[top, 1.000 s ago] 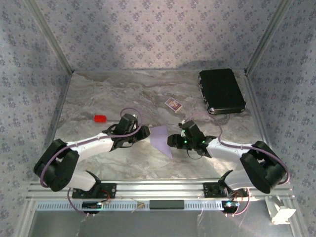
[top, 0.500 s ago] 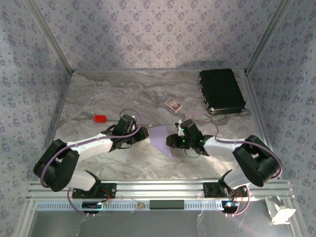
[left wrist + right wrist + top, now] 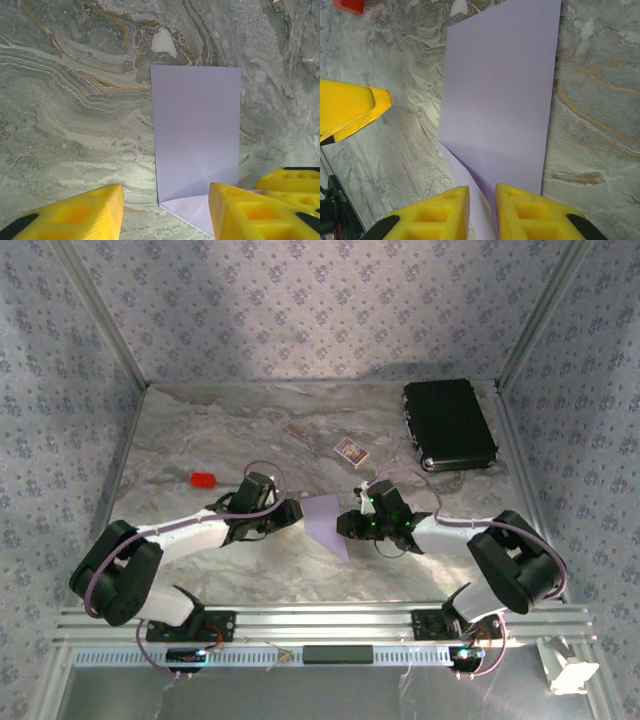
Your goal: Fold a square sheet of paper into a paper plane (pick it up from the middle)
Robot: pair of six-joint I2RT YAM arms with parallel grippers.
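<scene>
Folding paper [image 3: 195,130]: flap raised off bench [image 3: 75,100] — for creasing.
Right tool [image 3: 480,194]: I close on its edge.
Left tool [image 3: 165,191]: apart, straddling fold.

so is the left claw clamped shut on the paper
No, the left claw has its two yellow fingers wide apart, with the folded lilac paper showing in the gap between them.

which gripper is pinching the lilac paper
Neither yet: the right gripper is still closing on the folded lilac sheet of paper; the left gripper stands wide open.
</scene>
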